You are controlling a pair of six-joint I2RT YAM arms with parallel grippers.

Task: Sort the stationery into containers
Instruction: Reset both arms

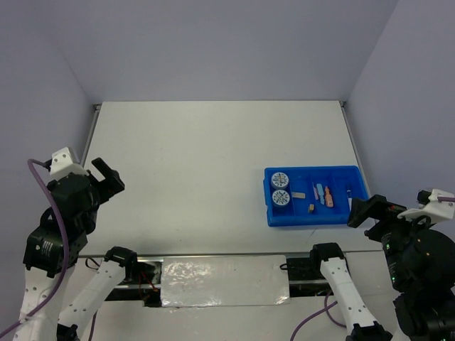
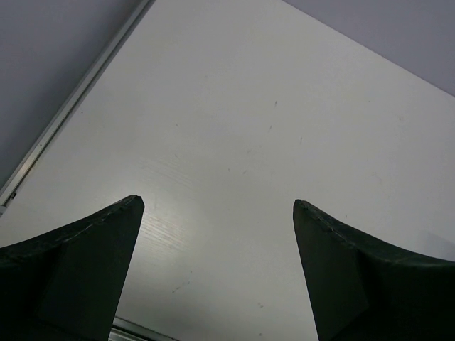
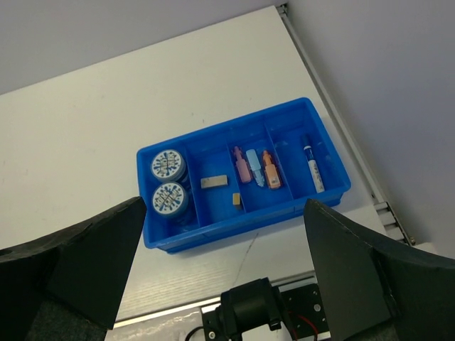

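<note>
The blue tray (image 1: 313, 220) (image 3: 213, 238) sits on the right side of the white bench (image 1: 199, 163), close to its near edge, with its long side running left to right. All the stationery lies inside it. The leftmost compartment holds the two tape rolls, one far (image 1: 279, 179) (image 3: 168, 164) and one near (image 1: 280, 198) (image 3: 170, 199), just beside each other. The next compartment holds the grey block (image 3: 213, 182) and, nearer, the tan block (image 3: 235, 201), lying apart. The third has the pink bar (image 3: 242, 165), the light-blue bar (image 3: 254, 170) and the orange bar (image 3: 269, 169) side by side. The rightmost compartment holds the blue-capped white pen (image 1: 348, 193) (image 3: 311, 165), lying near to far. The right claw (image 1: 366, 209) (image 3: 222, 201) hangs above the tray's near right corner, spread wide and holding nothing. The left claw (image 1: 108, 172) (image 2: 217, 202) is raised over the bench's left edge, well apart from the tray, also wide and holding nothing, with only bare bench beneath it.
</note>
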